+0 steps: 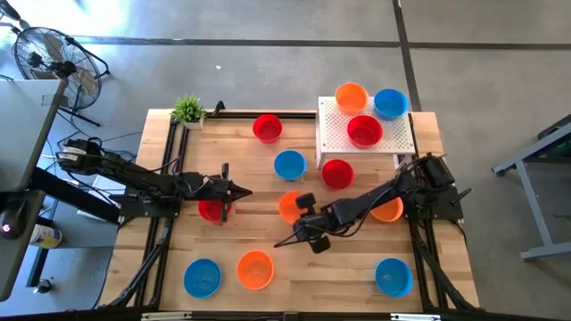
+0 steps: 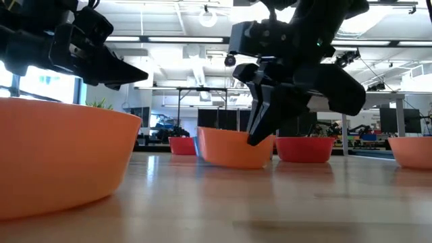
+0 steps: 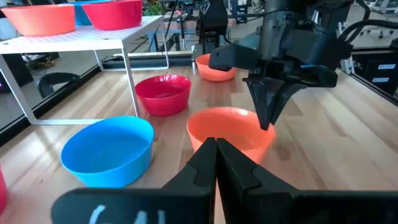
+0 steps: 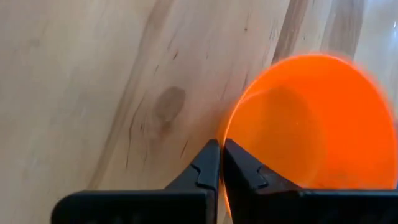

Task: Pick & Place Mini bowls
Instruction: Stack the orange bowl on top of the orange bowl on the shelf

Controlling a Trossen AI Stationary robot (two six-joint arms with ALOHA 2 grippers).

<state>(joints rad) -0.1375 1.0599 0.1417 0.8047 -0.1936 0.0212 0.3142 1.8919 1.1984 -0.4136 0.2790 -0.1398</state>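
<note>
An orange mini bowl [image 1: 287, 206] sits near the table's middle. My right gripper [image 1: 297, 207] is shut on its rim. My left gripper [image 1: 239, 191] is shut and hangs in the air left of that bowl, beside a red bowl [image 1: 211, 210], touching nothing. In the left wrist view, my shut left gripper [image 3: 216, 148] points at the orange bowl [image 3: 230, 127]. Three bowls, orange [image 1: 351, 96], blue [image 1: 390, 103] and red [image 1: 364, 130], stand on the white perforated stand [image 1: 332, 134]. My right gripper holds the orange bowl by its rim [image 4: 225, 132] on the side toward the table's right, pinched between the two fingers, one inside the bowl and one outside. The fingers [image 2: 260, 131] come from above, slanting down. The bowl stays upright, its base on the table.
More bowls stand on the table: red [image 1: 267, 127], blue [image 1: 289, 165], red [image 1: 336, 173], orange [image 1: 389, 211] under my right arm, and blue [image 1: 202, 277], orange [image 1: 255, 269], blue [image 1: 393, 276] along the near edge. A green plant [image 1: 188, 111] stands at the far left corner.
</note>
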